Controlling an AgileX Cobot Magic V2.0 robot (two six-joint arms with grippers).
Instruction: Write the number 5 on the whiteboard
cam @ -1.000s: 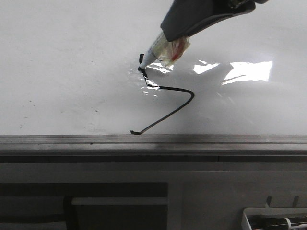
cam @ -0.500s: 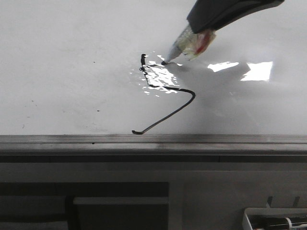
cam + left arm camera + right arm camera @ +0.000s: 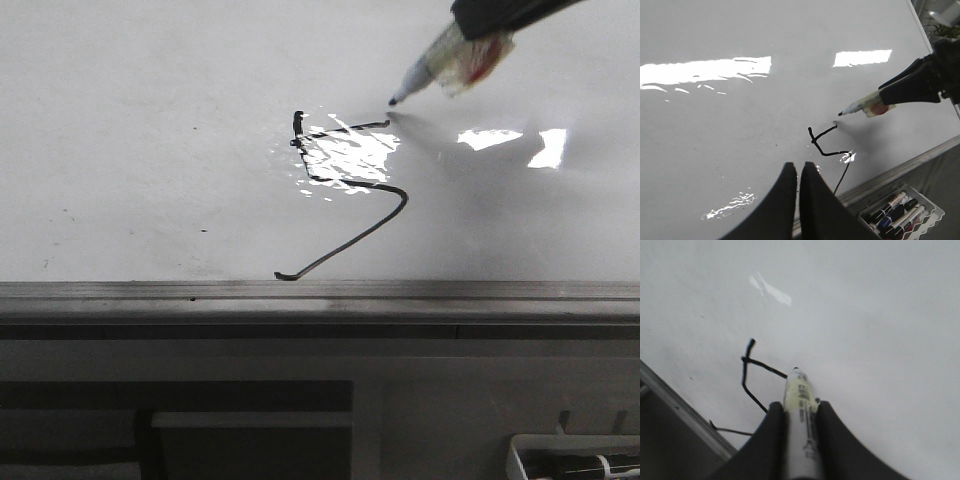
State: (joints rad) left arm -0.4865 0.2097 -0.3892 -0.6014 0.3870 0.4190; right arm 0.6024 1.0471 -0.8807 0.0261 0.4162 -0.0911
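- The number 5 (image 3: pixel 340 190) sits on the whiteboard (image 3: pixel 150 120) close to the railed near edge, its tail ending just short of the grey rail (image 3: pixel 320 290); top bar, short vertical and slanted tail all show, so the figure looks complete.
- The marker (image 3: pixel 440 68) hangs just past the top bar's end, tip seemingly off the board.
- The right end effector (image 3: pixel 799 412) is clamped on the marker.
- The left end effector (image 3: pixel 797 172) hovers near the rail, fingers together, holding nothing.
- Risk: if the tip dips while the arm moves off, it could leave a stray stroke; wet ink could smear.
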